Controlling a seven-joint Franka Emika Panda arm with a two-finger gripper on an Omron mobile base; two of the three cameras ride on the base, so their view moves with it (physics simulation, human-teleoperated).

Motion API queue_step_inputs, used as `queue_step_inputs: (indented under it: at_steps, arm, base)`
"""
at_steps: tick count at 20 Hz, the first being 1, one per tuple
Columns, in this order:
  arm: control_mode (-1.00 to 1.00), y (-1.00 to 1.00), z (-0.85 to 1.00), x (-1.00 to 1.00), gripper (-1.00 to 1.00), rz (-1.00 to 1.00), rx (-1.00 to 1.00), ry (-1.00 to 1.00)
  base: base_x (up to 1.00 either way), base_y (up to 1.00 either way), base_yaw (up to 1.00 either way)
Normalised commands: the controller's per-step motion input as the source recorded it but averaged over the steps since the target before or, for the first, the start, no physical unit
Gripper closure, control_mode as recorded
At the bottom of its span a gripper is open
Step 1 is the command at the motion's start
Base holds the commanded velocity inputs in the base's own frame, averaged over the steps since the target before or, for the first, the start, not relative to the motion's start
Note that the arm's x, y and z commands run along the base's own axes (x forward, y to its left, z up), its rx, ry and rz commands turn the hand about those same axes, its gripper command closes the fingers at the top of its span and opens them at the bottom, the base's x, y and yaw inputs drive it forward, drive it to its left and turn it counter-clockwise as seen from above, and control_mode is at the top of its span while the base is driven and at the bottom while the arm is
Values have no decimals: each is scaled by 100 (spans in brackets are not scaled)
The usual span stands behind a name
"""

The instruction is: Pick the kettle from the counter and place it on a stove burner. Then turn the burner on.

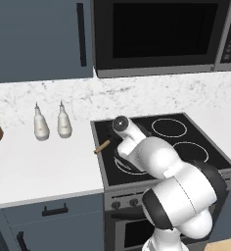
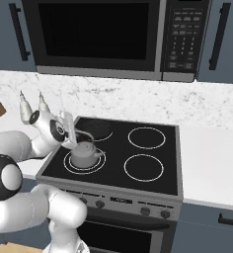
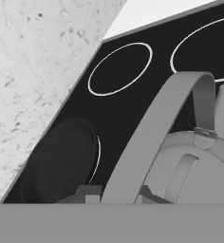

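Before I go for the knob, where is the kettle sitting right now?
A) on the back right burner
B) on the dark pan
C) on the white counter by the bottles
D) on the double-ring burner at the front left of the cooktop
D: in the right base view the kettle stands inside the double-ring burner at the cooktop's front left corner.

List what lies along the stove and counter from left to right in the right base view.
Two white bottles → gripper → kettle on the stove burner → two single-ring burners → bare counter.
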Motion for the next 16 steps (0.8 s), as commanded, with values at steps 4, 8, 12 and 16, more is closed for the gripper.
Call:
queue_step_inputs:
  at_steps: [4, 8, 12, 16]
  arm:
    - [-100, 0, -26, 18, 100, 0, -2, 0]
    - [-100, 0, -27, 15, 100, 0, -2, 0]
    - [-100, 0, -21, 7, 100, 0, -2, 0]
    - [-100, 0, -9, -3, -100, 0, -1, 0]
  base:
    - [0, 0, 0]
    - [0, 0, 0]
    - [0, 0, 0]
    - [0, 0, 0]
